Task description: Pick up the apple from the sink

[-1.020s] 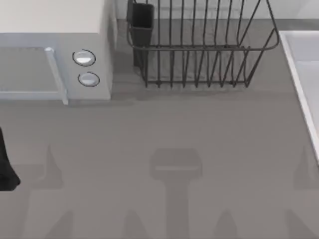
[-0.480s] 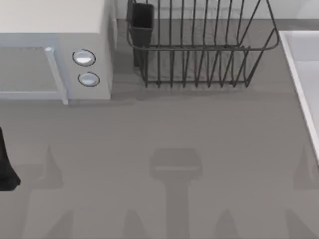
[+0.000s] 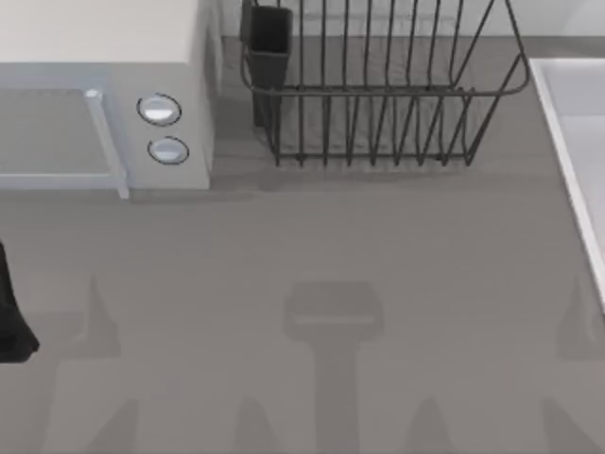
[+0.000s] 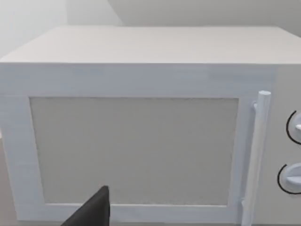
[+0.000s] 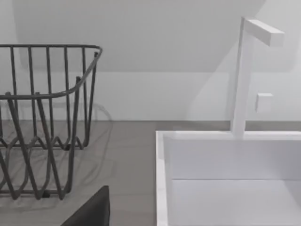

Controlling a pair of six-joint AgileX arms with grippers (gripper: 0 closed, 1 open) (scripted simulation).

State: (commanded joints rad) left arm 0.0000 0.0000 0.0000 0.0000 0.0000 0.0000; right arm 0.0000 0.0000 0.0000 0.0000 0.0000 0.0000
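The sink (image 3: pixel 568 142) is a pale basin with a raised rim, cut off by the right edge of the top view. The right wrist view looks across its rim (image 5: pixel 162 188) toward its far wall, and the part of the basin in sight is bare. The apple is out of view. A dark part of my left arm (image 3: pixel 11 312) sits at the table's far left edge. A dark tip of my left gripper (image 4: pixel 94 212) points toward the white box. A dark tip of my right gripper (image 5: pixel 94 209) hangs between the wire rack and the sink.
A white box with two round knobs (image 3: pixel 104 38) and a door handle (image 4: pixel 256 150) stands at the back left. A dark wire rack (image 3: pixel 378 95) with a dark cup (image 3: pixel 269 38) stands at the back middle, left of the sink. A white faucet (image 5: pixel 240 75) rises behind the sink.
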